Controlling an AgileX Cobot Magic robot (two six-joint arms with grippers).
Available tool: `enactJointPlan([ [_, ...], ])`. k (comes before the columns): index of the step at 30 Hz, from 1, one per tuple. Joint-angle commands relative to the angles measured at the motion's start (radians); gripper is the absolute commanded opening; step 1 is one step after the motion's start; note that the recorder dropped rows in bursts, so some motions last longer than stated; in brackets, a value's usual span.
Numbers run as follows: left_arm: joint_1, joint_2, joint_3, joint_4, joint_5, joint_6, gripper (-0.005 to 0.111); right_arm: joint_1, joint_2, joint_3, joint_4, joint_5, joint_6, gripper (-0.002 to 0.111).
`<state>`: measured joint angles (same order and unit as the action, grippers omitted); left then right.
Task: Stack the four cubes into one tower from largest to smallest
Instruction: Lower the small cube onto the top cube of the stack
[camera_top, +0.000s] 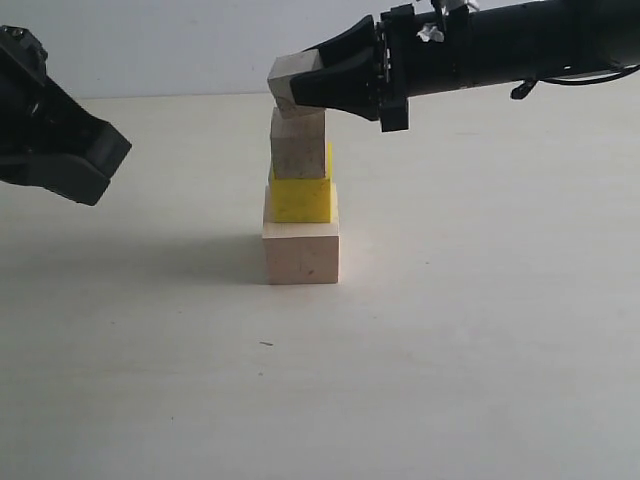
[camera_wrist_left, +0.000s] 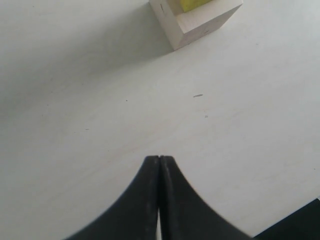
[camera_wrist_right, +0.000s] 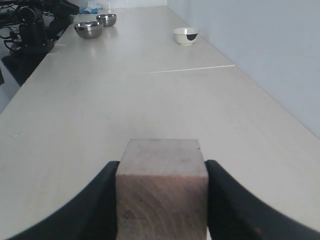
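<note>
Exterior view: we see three cubes stacked near the middle of the table (camera_top: 480, 360). The large pale wood cube (camera_top: 300, 255) rests on the table. The yellow cube (camera_top: 300, 198) sits on it, and a small pale wood cube (camera_top: 298, 148) sits on the yellow one.

The right gripper (camera_top: 298, 85) reaches in from the right. It holds the second small pale wood cube (camera_top: 283, 75), tilted, directly over the stacked three. We cannot tell whether it touches the cube below. In the right wrist view, both fingers (camera_wrist_right: 95, 210) press against opposite side faces of this cube.

The left gripper (camera_top: 95, 160) hangs at the left, well apart from the cubes. In the left wrist view its jaws are closed tip against tip.

Two steel bowls (camera_wrist_right: 88, 29) and a white bowl (camera_wrist_right: 186, 35) stand far along the table.
</note>
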<state>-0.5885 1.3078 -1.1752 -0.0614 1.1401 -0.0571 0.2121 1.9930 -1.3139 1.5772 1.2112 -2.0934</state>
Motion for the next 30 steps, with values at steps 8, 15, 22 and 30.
enactJointPlan([
  [8,0.001,-0.009,0.002,-0.005,-0.009,0.002,0.0,0.01,-0.004,0.003,0.016,0.01,-0.012,0.0],
  [15,0.001,-0.009,0.002,-0.005,-0.009,0.002,0.0,0.01,0.006,0.003,-0.002,0.01,-0.012,0.0],
  [22,0.001,-0.009,0.002,-0.005,-0.009,0.002,0.0,0.01,0.01,0.003,0.014,0.01,-0.012,0.0],
  [30,0.001,-0.009,0.002,-0.005,-0.009,0.002,0.0,0.01,0.01,0.003,0.016,0.01,-0.008,0.0],
])
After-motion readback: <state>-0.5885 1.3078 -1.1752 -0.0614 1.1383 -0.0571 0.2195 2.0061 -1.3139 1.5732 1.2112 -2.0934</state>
